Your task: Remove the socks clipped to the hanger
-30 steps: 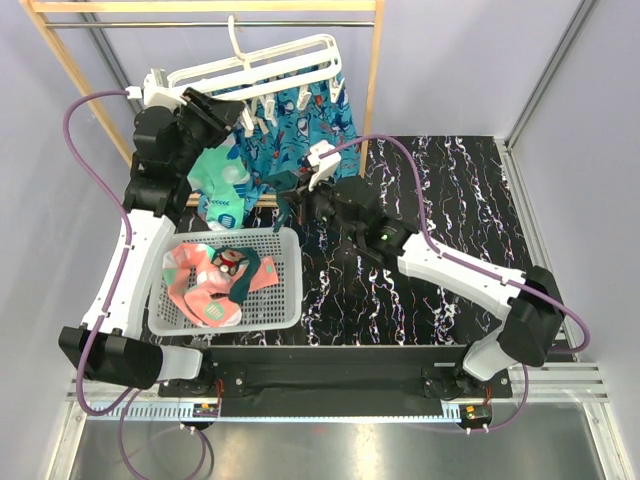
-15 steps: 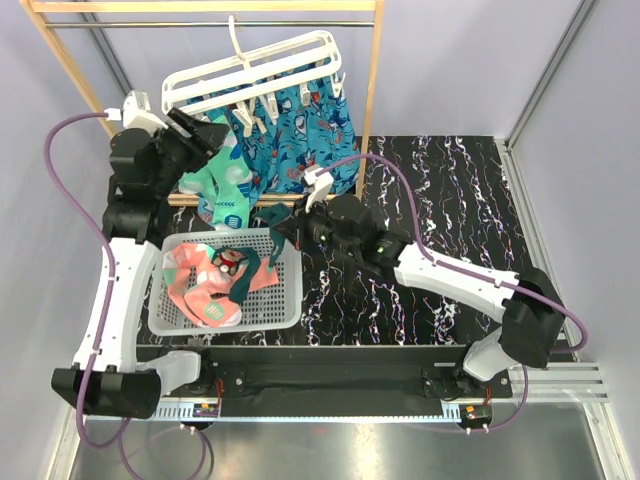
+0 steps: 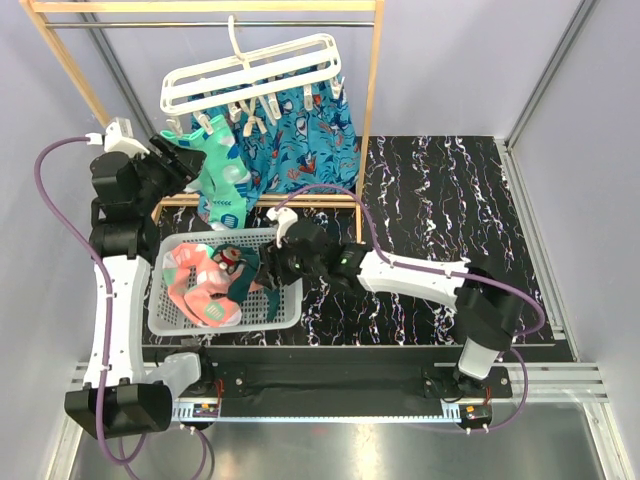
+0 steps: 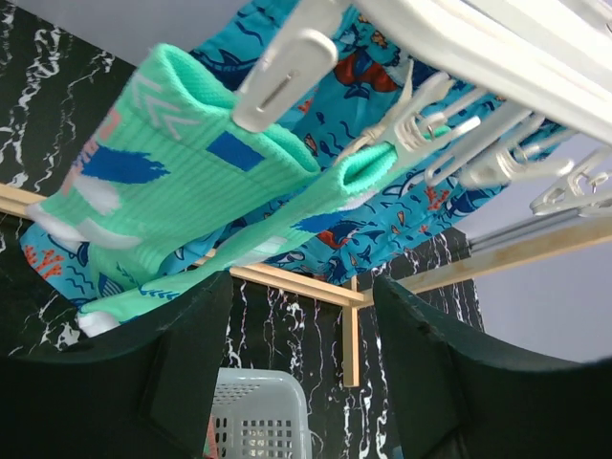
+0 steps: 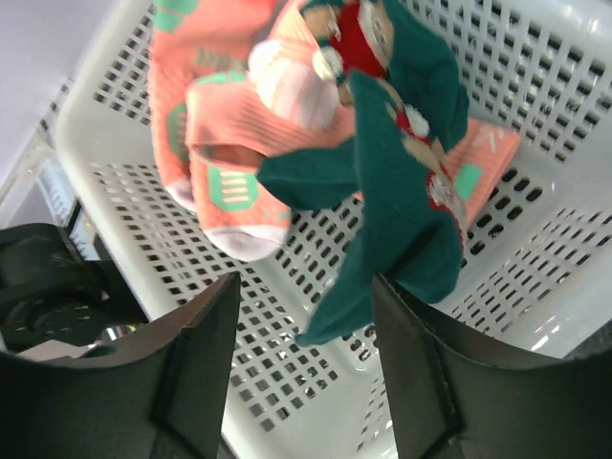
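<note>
Several socks in white mesh basket (image 5: 574,239): pink socks (image 5: 206,86), dark teal Santa sock (image 5: 402,182) (draped across pink). Mint socks (image 4: 191,182) clipped to hanger (image 4: 459,48). Left gripper (image 4: 301,296), right gripper (image 5: 304,287): jaws apart, empty.

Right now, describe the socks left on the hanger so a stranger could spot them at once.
Find the wooden rack at the back of the table; a white hanger hangs from its bar. The socks dangle from clips at its left end. They are mint green with blue patches, paler than the blue patterned cloth behind them.
</note>
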You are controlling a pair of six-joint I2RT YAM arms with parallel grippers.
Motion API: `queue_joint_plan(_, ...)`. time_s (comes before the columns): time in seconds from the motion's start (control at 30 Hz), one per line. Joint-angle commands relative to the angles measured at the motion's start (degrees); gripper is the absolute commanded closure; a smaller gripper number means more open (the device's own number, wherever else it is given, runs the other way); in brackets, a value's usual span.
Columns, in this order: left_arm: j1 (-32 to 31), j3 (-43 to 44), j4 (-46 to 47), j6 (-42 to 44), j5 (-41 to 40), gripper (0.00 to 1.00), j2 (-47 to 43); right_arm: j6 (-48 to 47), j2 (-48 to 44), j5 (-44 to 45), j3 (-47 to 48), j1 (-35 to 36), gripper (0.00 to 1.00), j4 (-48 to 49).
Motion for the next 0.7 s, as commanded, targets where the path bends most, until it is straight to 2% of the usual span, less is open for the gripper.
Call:
queue_joint_plan(0.0,0.2,-1.4,9.3,2.5,4.2,0.35,-0.3,-3.2,-5.4,1.2,5.7,-0.1,0.36,-3.1)
queue_joint_plan(0.27,0.2,-2.6,15.8,6.2,3.8,0.33,3.6,-5.5,-8.2,1.2,6.4,-0.1,0.33,-4.0)
queue_joint_plan(0.43,0.1,-3.0,20.4,6.9,7.5,0.33,4.9,-7.1,-8.2,1.3,6.3,-0.1,0.42,-4.1)
queue_joint_plan(0.67,0.1,-3.7,22.9,7.2,7.1,0.33,6.8,-10.2,-8.4,4.8,7.9,-0.1,0.43,-4.7)
